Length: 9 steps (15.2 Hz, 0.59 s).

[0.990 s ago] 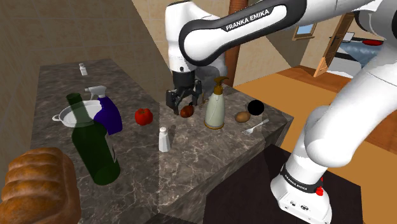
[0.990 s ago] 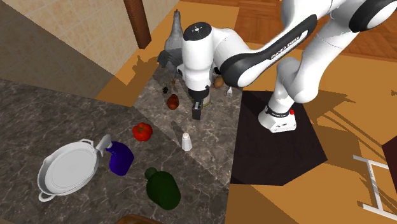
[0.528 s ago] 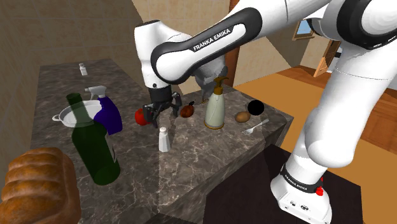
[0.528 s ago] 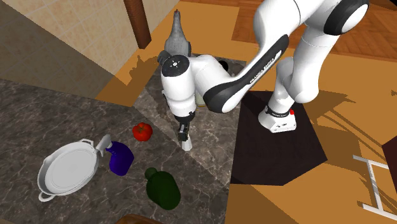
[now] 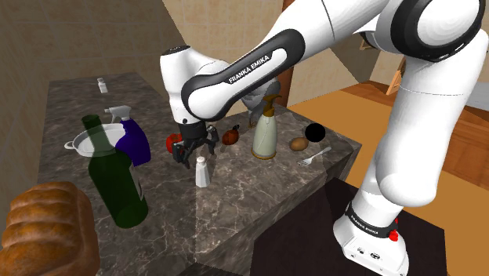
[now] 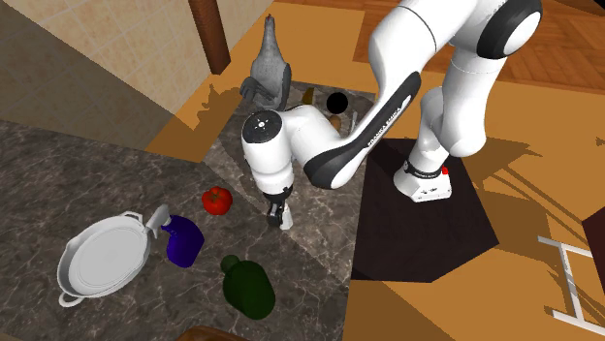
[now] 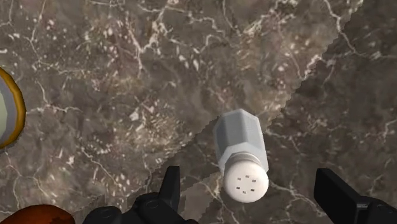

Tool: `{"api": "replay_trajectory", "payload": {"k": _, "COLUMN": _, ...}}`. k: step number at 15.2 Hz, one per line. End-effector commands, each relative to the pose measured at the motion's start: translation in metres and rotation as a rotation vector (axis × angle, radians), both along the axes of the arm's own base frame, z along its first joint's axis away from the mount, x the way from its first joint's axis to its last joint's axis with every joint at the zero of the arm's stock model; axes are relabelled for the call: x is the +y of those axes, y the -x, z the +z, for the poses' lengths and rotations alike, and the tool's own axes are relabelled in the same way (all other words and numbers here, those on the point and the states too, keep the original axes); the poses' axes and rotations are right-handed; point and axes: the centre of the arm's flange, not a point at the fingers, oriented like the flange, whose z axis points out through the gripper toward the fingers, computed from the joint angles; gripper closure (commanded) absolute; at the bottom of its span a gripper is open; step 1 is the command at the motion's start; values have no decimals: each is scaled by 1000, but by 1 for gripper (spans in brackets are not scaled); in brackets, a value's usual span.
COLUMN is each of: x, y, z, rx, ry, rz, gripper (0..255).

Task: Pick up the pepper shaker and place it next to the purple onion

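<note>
The pepper shaker [image 5: 202, 172] is a small white shaker with a perforated cap, standing upright on the dark marble counter [image 5: 258, 188]. My gripper [image 5: 195, 150] hangs open just above and slightly behind it. In the wrist view the shaker [image 7: 240, 153] stands between the spread fingers [image 7: 168, 191], untouched by either. From the second exterior view the gripper [image 6: 276, 210] hides most of the shaker [image 6: 286, 221]. The purple onion [image 5: 230, 136], drawn dark red-brown, lies further back on the counter, beside the soap dispenser [image 5: 265, 129].
A tomato [image 5: 172, 142] sits right behind the gripper. A blue spray bottle [image 5: 133, 139], a white pan [image 5: 86, 143], a green bottle [image 5: 116, 176] and a loaf [image 5: 47, 231] crowd the shoulder view's left. A potato [image 5: 298, 143], black ball [image 5: 315, 132] and fork [image 5: 313, 158] lie near the counter's right edge.
The arm has swung from over the onion towards the shoulder view's left and front, bringing the gripper down over the shaker. The fingers stayed open. No object has moved.
</note>
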Motion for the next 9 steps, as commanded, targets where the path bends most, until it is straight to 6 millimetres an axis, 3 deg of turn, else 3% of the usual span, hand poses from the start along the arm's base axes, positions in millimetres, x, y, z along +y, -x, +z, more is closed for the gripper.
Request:
{"api": "replay_trajectory", "payload": {"k": 1, "x": 0, "y": 0, "z": -9, "rx": 0, "ry": 0, "rz": 0, "gripper": 0}}
{"api": "replay_trajectory", "payload": {"k": 8, "x": 0, "y": 0, "z": -9, "rx": 0, "ry": 0, "rz": 0, "gripper": 0}}
{"api": "replay_trajectory", "payload": {"k": 9, "x": 0, "y": 0, "z": -9, "rx": 0, "ry": 0, "rz": 0, "gripper": 255}}
